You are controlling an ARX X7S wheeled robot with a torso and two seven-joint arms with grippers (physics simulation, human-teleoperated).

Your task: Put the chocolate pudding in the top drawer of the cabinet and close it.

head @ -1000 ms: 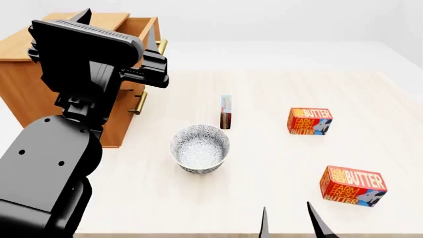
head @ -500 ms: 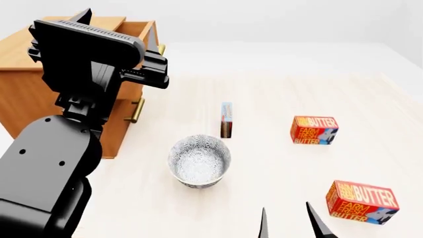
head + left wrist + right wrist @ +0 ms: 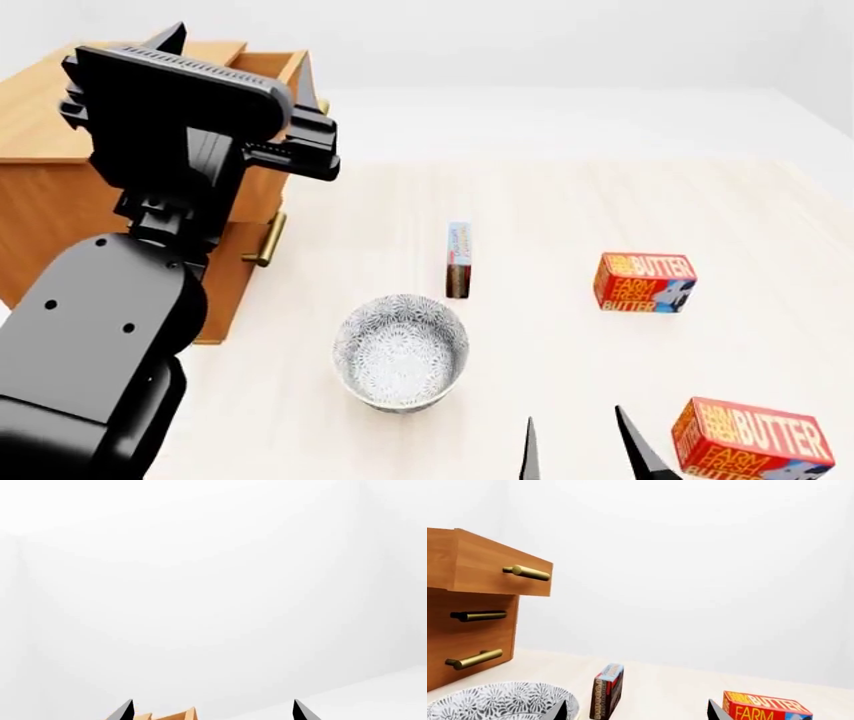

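Chocolate pudding (image 3: 458, 260) stands on edge on the table (image 3: 561, 200), just beyond the bowl (image 3: 400, 352), ungrasped. My right gripper (image 3: 577, 452) waits near it, prongs spread and empty; my left gripper (image 3: 211, 711) is likewise parted, raised by the cabinet (image 3: 54, 190). Its top drawer (image 3: 490, 570) is already pulled out, contents hidden; the bowl looks empty. I judge the grasp comes next.

Head view looks down; right wrist low, sharing cabinet (image 3: 54, 200).
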